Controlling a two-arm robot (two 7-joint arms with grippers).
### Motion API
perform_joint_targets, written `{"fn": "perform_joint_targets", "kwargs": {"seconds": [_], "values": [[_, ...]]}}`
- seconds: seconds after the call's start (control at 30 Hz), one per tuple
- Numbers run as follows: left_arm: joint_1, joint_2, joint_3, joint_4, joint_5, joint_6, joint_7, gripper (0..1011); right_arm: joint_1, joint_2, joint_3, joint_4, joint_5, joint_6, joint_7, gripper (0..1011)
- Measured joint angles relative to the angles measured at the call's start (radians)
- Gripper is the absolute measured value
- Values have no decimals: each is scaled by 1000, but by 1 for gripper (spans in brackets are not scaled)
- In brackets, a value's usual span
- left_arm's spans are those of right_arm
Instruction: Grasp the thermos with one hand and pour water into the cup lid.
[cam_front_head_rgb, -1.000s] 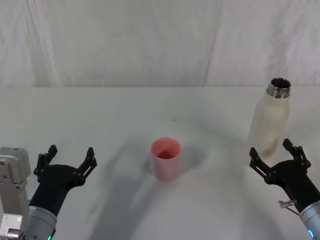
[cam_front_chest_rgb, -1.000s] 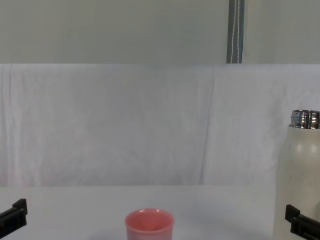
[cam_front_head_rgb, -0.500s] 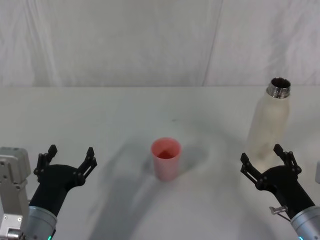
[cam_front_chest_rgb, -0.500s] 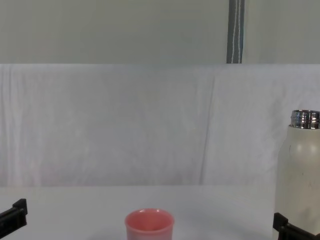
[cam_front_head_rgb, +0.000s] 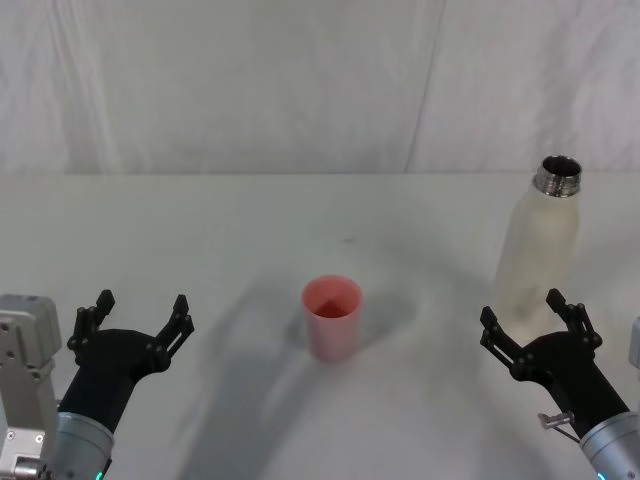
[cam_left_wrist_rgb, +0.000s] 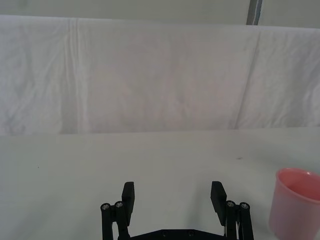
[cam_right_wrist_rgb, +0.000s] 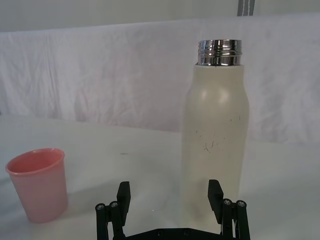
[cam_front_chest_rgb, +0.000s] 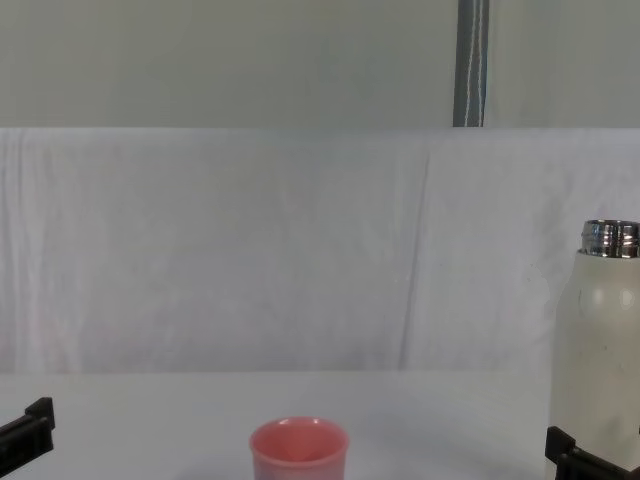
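Head view puts the thermos (cam_front_head_rgb: 540, 250) upright toward the right edge of the tabletop (cam_front_head_rgb: 250, 230), cap off, its steel neck open to the ceiling. Toward the middle of the tabletop, nearer the front edge, stands the cup lid (cam_front_head_rgb: 332, 317), mouth up, well apart from the bottle, and I cannot tell whether anything is in it.

I judge the step in hand to be the approach for the grasp: nothing is lifted and no pouring has begun. My right gripper (cam_front_head_rgb: 534, 327) sits low, just in front of the thermos base, fingers spread wide and holding nothing. From the right wrist view the bottle body stands in line with the right one of my two fingers (cam_right_wrist_rgb: 215, 192) but beyond their tips, so I read them as not touching it.

Next I would need to shift right and push forward until the cream wall sits between the pads, then close firmly on the lower or middle body; the smooth rounded surface could slip if I grip too lightly. After that comes a lift, a carry toward the cup lid and a tilt.

My left gripper (cam_front_head_rgb: 138, 318) rests near the front left corner, fingers apart, empty.
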Motion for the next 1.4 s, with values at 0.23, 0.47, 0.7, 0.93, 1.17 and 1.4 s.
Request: {"fn": "perform_joint_targets", "kwargs": {"seconds": [0.23, 0.47, 0.7, 0.93, 1.17, 1.4], "values": [[0, 0, 0, 0, 0, 0, 0, 1001, 1, 0, 1, 0, 0, 0, 0, 1001], [0, 0, 0, 0, 0, 0, 0, 1001, 1, 1, 1, 0, 1, 0, 0, 1001], [0, 0, 0, 0, 0, 0, 0, 1001, 1, 2, 1, 0, 1, 0, 0, 1001], [0, 0, 0, 0, 0, 0, 0, 1001, 1, 2, 1, 0, 1, 0, 0, 1001], [0, 0, 0, 0, 0, 0, 0, 1001, 1, 2, 1, 0, 1, 0, 0, 1001], [0, 0, 0, 0, 0, 0, 0, 1001, 1, 2, 1, 0, 1, 0, 0, 1001]]}}
